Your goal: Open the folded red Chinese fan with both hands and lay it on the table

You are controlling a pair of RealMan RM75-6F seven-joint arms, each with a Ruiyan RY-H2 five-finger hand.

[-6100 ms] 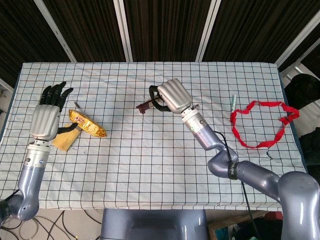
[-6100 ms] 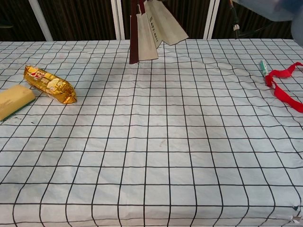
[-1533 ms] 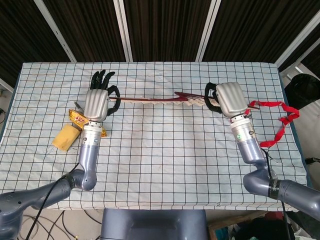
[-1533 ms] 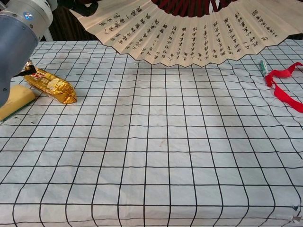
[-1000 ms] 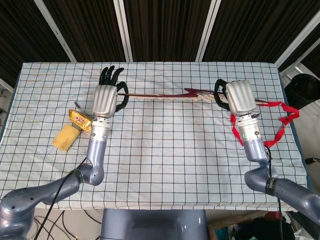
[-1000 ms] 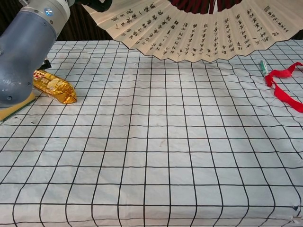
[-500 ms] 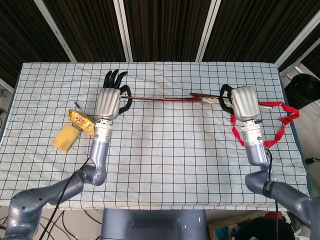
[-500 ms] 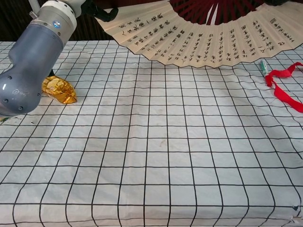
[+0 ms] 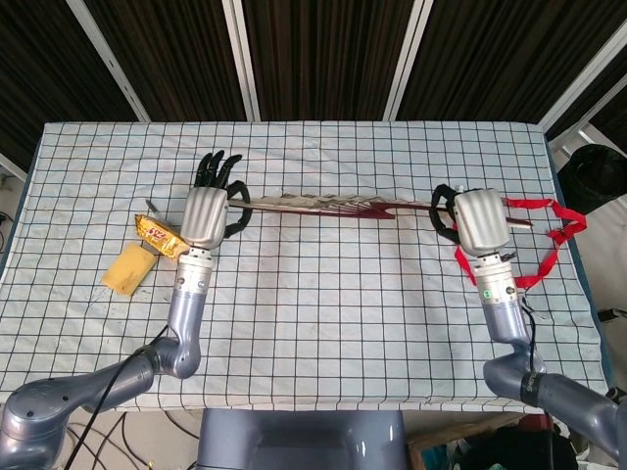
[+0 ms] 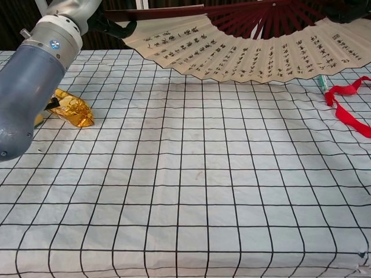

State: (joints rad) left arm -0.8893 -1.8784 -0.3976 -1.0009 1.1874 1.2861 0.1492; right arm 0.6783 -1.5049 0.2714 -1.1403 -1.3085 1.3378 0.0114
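Observation:
The fan point(image 10: 255, 49) is spread wide open, cream paper with black writing and dark red ribs, held in the air above the far half of the table. From the head view it shows nearly edge-on as a thin dark red and cream strip point(image 9: 328, 205). My left hand point(image 9: 209, 211) grips its left end rib, the fingers curled around it. My right hand point(image 9: 477, 220) grips the right end rib. In the chest view the left forearm point(image 10: 35, 75) fills the left side and the right hand shows only at the top right corner point(image 10: 355, 10).
A gold snack packet point(image 9: 157, 234) and a yellow sponge point(image 9: 125, 270) lie left of my left hand. A red ribbon point(image 9: 539, 245) and a green pen point(image 10: 322, 83) lie at the right. The checked cloth point(image 10: 191, 185) covers the table.
The fan has tilted, its lower edge swinging down and its ribs now showing in the chest view. Both hands have moved slightly toward me, keeping their grip.

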